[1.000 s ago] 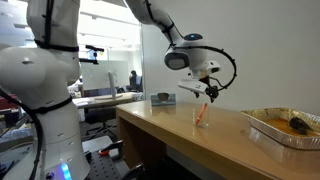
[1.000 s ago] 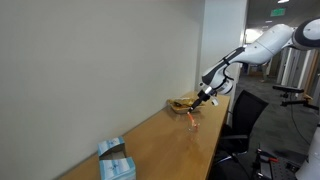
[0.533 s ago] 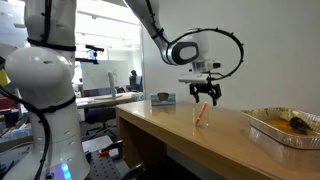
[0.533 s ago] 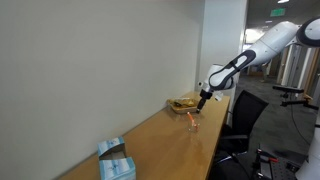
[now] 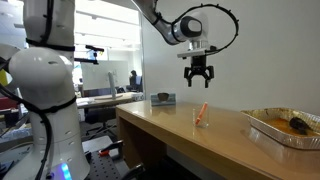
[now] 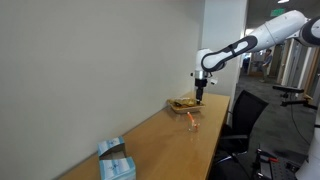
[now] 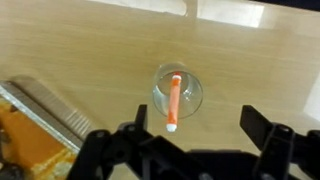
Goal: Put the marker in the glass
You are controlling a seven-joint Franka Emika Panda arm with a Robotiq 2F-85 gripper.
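Observation:
An orange marker point(image 7: 174, 101) with a white tip stands tilted inside a clear glass point(image 7: 189, 92) on the wooden table. The glass with the marker also shows in both exterior views point(image 5: 201, 117) point(image 6: 193, 121). My gripper point(image 5: 198, 78) hangs well above the glass, open and empty. In the wrist view its two dark fingers point(image 7: 188, 138) spread wide below the glass. In an exterior view the gripper point(image 6: 200, 93) is raised above the table's far end.
A foil tray point(image 5: 262, 121) with a dark and yellow object lies on the table beside the glass; it also shows in the wrist view point(image 7: 45, 105). A light blue box point(image 6: 116, 160) stands at the table's near end. A wall runs along the table.
The gripper was already clear of the marker, which stays in the glass, and has risen straight up away from it.

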